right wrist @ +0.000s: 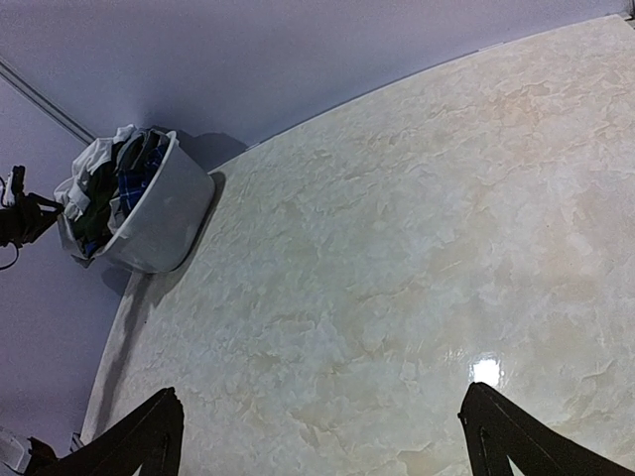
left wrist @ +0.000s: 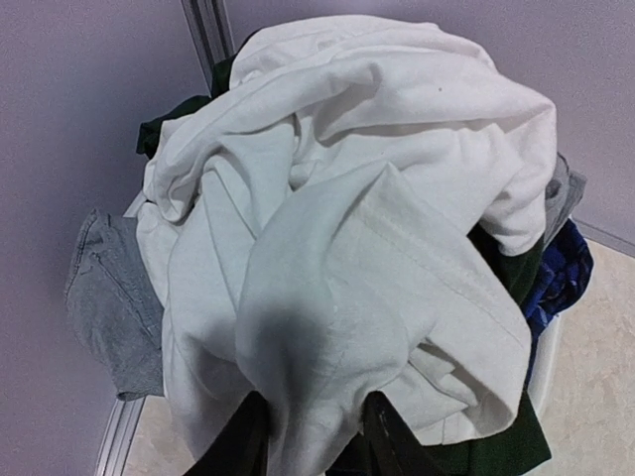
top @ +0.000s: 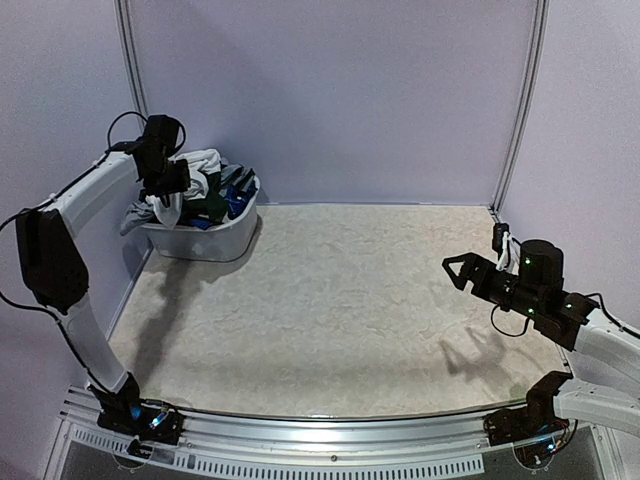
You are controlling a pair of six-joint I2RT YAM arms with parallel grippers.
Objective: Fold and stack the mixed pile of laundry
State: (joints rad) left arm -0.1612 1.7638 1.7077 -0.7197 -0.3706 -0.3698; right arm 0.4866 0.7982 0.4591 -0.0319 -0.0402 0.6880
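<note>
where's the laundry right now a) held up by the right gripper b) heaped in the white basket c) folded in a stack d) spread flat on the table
b: the laundry pile sits crumpled and heaped in the white basket at the table's far left corner.

The left arm is made of long white links with black joint housings between them. A thin black cable makes a loop just behind the black left gripper, and its fingers are dark and matte. The right arm has the same white shells. The block behind the right gripper is black and has small green lights. Its fingers are dark, flat and pointed. The left base and the right base are black with a blue-green glow.
</note>
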